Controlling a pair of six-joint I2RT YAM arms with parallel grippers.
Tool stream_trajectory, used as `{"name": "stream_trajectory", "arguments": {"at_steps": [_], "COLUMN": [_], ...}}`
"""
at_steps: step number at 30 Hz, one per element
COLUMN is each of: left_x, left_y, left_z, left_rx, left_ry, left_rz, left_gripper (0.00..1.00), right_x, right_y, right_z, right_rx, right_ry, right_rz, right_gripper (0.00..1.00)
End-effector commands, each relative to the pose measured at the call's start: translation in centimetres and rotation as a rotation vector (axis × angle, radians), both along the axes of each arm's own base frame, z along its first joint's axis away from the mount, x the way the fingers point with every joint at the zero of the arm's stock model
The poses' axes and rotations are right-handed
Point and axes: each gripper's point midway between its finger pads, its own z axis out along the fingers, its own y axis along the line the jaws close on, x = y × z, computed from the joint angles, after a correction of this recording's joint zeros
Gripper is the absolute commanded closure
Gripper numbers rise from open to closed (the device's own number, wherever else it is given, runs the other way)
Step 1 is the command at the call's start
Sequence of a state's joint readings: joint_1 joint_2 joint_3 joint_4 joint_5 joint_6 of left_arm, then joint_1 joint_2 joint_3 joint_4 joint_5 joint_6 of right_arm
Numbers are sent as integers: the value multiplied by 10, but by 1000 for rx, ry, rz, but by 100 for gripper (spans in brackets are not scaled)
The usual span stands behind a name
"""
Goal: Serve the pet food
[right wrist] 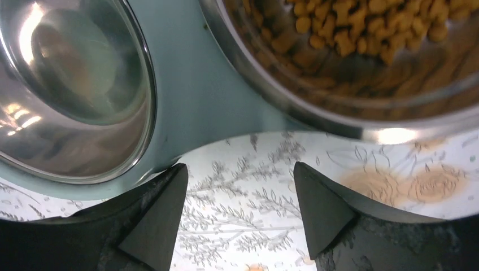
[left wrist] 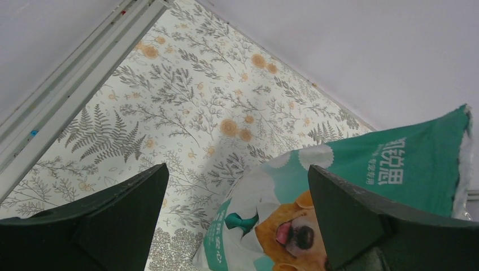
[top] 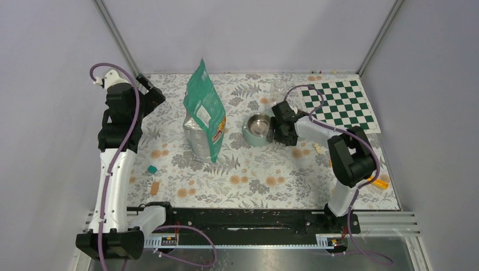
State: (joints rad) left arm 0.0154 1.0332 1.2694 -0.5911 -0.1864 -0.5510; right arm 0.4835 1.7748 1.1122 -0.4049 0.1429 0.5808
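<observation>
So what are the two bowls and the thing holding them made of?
The empty bowl and the filled bowl look like polished metal, probably stainless steel: mirror-bright, sharp reflections. The pale teal holder looks like smooth plastic, maybe: even colour, soft sheen.

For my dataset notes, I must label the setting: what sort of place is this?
Likely a robot test cell, not a home: plain grey walls, two arms bolted to a rail, and a floral cloth.

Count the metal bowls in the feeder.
2. In the right wrist view, an empty bowl sits left in the teal feeder, and a second bowl holding kibble sits right. From above only one shows; the right arm covers the other.
</observation>
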Motion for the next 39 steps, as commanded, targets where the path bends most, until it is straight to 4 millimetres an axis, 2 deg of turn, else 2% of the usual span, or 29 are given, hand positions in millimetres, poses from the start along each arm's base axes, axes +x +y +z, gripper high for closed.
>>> {"name": "stream_trajectory", "arguments": {"at_steps": [1, 7, 10, 13, 16, 19, 21, 23, 26, 29, 32, 35, 39], "left_x": [4, 10, 13, 14, 16, 16, 18, 21, 22, 22, 25, 26, 18], "left_y": [12, 15, 16, 20, 22, 25, 18, 7, -8, -19, -37, -54, -87], "left_z": [12, 6, 1, -5, -14, -27, -45, -73, -114, -144, -167, -188, -197], "left_rx": [16, 18, 21, 28, 52, 53, 42, 8, -61, -134, -245, -367, -540], "left_ry": [-39, -25, -15, -3, 2, 33, 97, 176, 267, 322, 362, 409, 409], "left_rz": [44, 51, 59, 78, 78, 87, 42, -14, -68, -108, -173, -221, -332], "left_gripper": [4, 4, 4, 4, 4, 4, 4, 7, 10, 11, 12, 17, 29], "right_x": [46, 87, 106, 110, 96, 72, 60, 52, 45, 39, 33, 31, 25], "right_y": [13, 28, 38, 54, 71, 93, 105, 122, 147, 175, 204, 228, 249], "right_z": [13, 18, 31, 52, 80, 111, 130, 140, 149, 157, 162, 163, 161], "right_rx": [-20, -45, -28, 46, 165, 330, 431, 524, 622, 712, 819, 891, 889], "right_ry": [-128, -183, -223, -252, -261, -249, -247, -232, -200, -168, -126, -96, -101], "right_rz": [25, 63, 86, 140, 201, 240, 246, 253, 254, 251, 230, 208, 250], "right_gripper": [23, 19, 15, 8, 6, 5, 8, 11, 13, 13, 11, 8, 6]}}
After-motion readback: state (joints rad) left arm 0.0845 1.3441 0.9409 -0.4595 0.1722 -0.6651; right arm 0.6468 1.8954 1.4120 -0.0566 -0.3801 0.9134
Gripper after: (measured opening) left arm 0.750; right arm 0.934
